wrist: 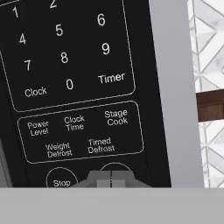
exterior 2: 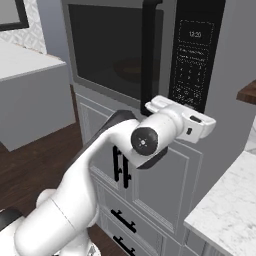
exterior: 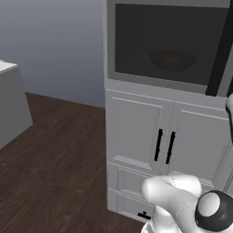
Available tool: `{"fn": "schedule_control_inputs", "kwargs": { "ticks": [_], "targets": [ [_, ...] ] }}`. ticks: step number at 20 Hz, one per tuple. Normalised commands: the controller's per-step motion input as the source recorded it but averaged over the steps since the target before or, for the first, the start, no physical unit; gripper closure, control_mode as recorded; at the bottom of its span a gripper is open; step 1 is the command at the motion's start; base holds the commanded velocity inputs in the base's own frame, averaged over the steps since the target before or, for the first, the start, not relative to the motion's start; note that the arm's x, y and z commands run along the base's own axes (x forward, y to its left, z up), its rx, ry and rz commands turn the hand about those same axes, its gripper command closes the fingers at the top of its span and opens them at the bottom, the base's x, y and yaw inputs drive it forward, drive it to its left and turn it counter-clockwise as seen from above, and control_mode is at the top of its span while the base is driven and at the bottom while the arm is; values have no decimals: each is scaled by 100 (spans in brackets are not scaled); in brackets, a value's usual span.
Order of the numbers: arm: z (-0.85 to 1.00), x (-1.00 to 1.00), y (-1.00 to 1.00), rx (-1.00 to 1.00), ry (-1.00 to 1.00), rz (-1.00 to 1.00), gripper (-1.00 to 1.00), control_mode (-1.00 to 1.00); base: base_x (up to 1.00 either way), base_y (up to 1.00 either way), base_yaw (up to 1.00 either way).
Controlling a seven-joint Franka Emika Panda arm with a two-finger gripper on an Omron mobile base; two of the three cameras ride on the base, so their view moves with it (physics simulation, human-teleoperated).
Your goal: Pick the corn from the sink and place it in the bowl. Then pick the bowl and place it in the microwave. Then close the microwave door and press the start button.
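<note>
Below, grey cabinet doors (exterior: 166,136) carry two black upright handles (exterior: 164,146). The floor (exterior: 50,173) is dark wood. A white marble tabletop (exterior 2: 231,200) fills the lower right corner.

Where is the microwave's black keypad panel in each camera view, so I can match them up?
Left base view: the keypad panel is a dark strip at the upper right edge.
Right base view: upper right, above the gripper.
Hand view: most of the frame.
Shared landmark: the microwave door, closed, left of the panel.
</note>
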Motion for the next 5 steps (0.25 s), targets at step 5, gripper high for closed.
{"fn": "schedule_control_inputs", "kwargs": {
  "ticks": [5],
  "targets": [
    [0, -60, 37, 3, -11, 0, 100, -100, 0, 0, 0]
  ]
}}
